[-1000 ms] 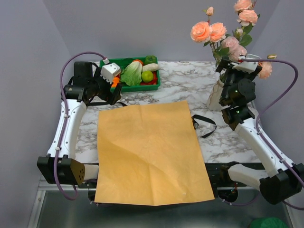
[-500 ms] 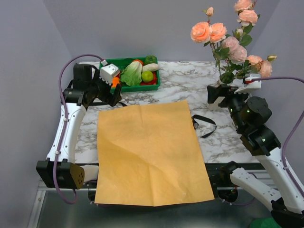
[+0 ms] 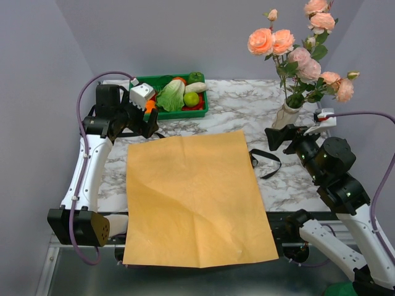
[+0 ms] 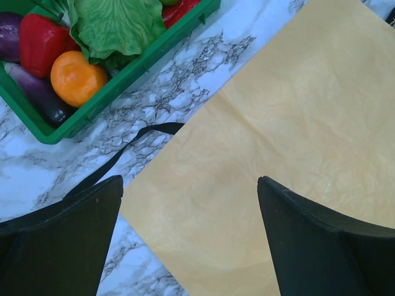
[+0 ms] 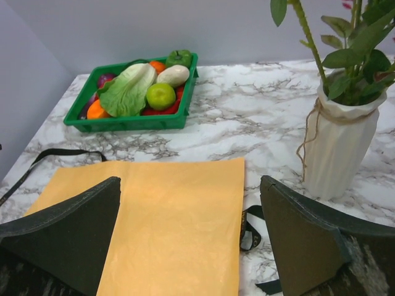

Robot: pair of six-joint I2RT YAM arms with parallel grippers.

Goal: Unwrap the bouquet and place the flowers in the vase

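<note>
Top external view has the flowers (image 3: pixel 290 46) standing in the vase (image 3: pixel 285 115) at far right, orange paper (image 3: pixel 194 197) lying flat in the middle. Left gripper (image 4: pixel 190 182) and right gripper (image 5: pixel 190 180) gape empty; the wrapping has not started, and the right gripper is moving toward the vase.

Peach-pink roses (image 3: pixel 271 41) stand upright in the cream ribbed vase (image 3: pixel 285 116) at far right. The orange paper sheet (image 3: pixel 194 197) lies flat and unwrapped, with the black ribbon (image 3: pixel 265 161) beside it.
</note>
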